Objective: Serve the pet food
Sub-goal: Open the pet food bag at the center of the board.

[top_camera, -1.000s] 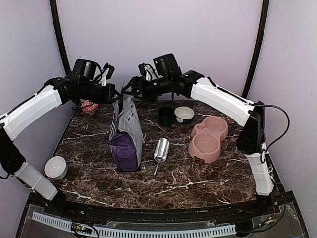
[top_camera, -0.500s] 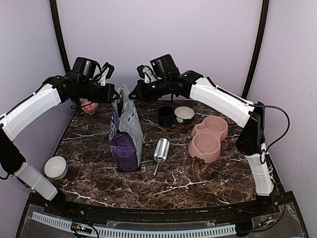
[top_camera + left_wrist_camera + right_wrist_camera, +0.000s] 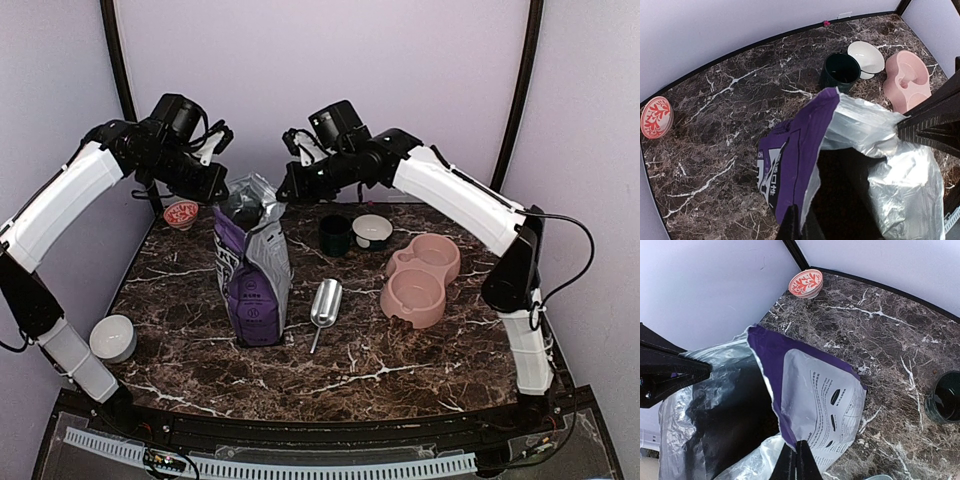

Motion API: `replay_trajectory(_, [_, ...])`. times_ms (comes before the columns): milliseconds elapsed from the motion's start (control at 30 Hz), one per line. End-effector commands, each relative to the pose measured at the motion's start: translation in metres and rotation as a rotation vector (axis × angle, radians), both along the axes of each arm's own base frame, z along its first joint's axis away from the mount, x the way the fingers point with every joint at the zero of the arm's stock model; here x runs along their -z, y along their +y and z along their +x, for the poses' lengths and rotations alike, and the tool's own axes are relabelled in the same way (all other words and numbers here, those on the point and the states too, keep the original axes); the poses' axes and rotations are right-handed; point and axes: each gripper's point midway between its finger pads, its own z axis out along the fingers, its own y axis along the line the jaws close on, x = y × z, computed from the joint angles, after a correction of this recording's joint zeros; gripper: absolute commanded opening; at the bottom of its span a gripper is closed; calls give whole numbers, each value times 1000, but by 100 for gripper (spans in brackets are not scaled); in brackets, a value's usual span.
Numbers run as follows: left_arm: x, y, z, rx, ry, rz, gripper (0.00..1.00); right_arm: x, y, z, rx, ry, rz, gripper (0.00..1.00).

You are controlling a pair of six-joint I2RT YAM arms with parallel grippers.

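1. Well, the table (image 3: 400,360) is dark brown marble veined with white, closed in by pale lilac walls (image 3: 330,70).
2. A metal scoop (image 3: 325,303) lies near the table's middle. From there, a pink double bowl (image 3: 420,280) sits at 3 o'clock, a dark green cup (image 3: 335,235) at 12, and a white bowl (image 3: 372,232) touches the cup at 1. A red-patterned dish (image 3: 181,213) is at 10, and another white bowl (image 3: 112,338) at 8.
3. A purple-and-grey bag (image 3: 255,280) stands upright at the scoop's 9 o'clock, its mouth spread wide.
4. The left claw (image 3: 799,222) is clenched on the bag's purple lip, and the right claw (image 3: 796,457) is clenched on the opposite purple lip.
5. The pet food is hidden from me: the bag's mouth between the two claws shows only a dark inside.
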Motion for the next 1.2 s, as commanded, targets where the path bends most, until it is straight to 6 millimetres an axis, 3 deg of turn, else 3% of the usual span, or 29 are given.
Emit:
replay_trajectory(0, [-30, 20, -15, -15, -51, 41, 0, -70, -32, 11, 79, -147, 85, 0])
replay_trajectory(67, [-28, 11, -17, 14, -43, -1, 0, -71, -25, 3, 45, -147, 118, 0])
replay_trajectory(167, [-26, -1, -19, 53, -49, -55, 11, -69, -11, -10, 1, -143, 171, 0])
replay_trajectory(333, [-33, -6, -21, 59, -87, -122, 36, -61, 15, -31, -43, -165, 183, 21])
replay_trajectory(433, [-38, -11, -25, 64, -72, -164, 44, -54, 20, -31, -41, -160, 175, 36])
replay_trajectory(600, [-38, -15, -34, 38, -16, -203, 48, -50, 22, -34, -38, -159, 173, 62])
replay_trajectory(700, [-35, -19, -41, 22, 13, -206, 49, -48, 22, -35, -43, -162, 166, 70])
replay_trajectory(933, [-26, -32, -59, 11, 66, -176, 57, -37, 15, -34, -25, -176, 127, 84])
replay_trajectory(1167, [-16, -42, -71, -6, 131, -167, 63, -34, 8, -32, -6, -193, 106, 87])
